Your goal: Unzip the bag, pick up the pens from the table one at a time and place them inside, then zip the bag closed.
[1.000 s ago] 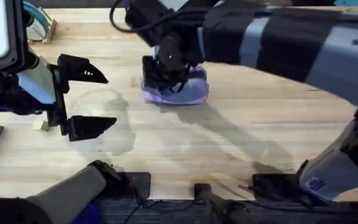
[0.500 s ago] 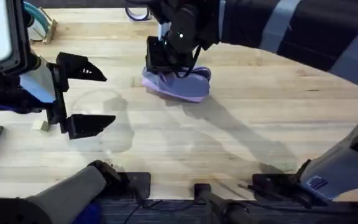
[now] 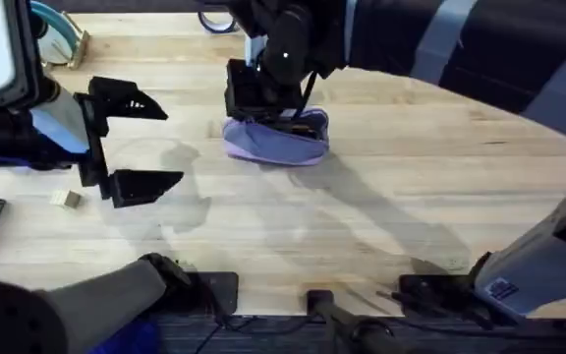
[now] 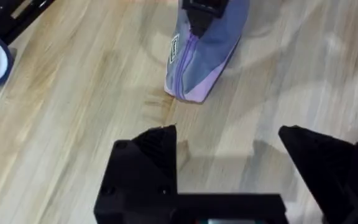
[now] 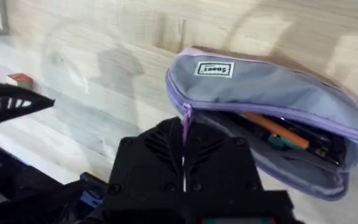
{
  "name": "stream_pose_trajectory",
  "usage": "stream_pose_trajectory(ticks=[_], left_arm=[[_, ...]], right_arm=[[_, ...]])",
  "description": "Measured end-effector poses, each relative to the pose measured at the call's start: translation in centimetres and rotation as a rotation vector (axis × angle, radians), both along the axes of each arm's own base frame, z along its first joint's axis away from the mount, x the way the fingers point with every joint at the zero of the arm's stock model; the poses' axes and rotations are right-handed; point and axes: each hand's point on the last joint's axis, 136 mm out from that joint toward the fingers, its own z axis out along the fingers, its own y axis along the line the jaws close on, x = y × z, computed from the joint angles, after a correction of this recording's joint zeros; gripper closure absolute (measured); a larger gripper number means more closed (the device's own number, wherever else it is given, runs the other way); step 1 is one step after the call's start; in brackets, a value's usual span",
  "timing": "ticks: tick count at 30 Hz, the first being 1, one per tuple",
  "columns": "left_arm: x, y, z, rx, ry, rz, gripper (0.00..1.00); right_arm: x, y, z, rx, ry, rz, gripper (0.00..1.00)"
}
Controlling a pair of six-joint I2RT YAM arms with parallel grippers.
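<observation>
Your left fingers (image 3: pixel 138 141) hover spread wide and empty over the surface (image 3: pixel 362 216); farther off, your right fingers (image 5: pixel 184 140) pinch the zipper pull (image 5: pixel 185 119) of the bag (image 3: pixel 275 138), an orange pen (image 5: pixel 277 129) already inside, zipping unfinished.

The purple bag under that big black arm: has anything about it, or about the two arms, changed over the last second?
The right gripper, shut on the zipper pull, shifted a little toward the far edge of the table. The bag stayed about where it was, tilting briefly and then settling flat again. It is open, with an orange pen inside. The left gripper stayed open, apart from the bag, and barely moved.
</observation>
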Motion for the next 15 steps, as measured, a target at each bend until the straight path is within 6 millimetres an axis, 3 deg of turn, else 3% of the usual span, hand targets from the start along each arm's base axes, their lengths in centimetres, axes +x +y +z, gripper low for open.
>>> stream_pose_trajectory(ticks=[15], left_arm=[[1.5, 0.4, -1.7, -0.121, 0.058, 0.015, 0.007]], right_arm=[[-0.1, -0.1, 0.0, -0.004, 0.004, 0.0, 0.97]])
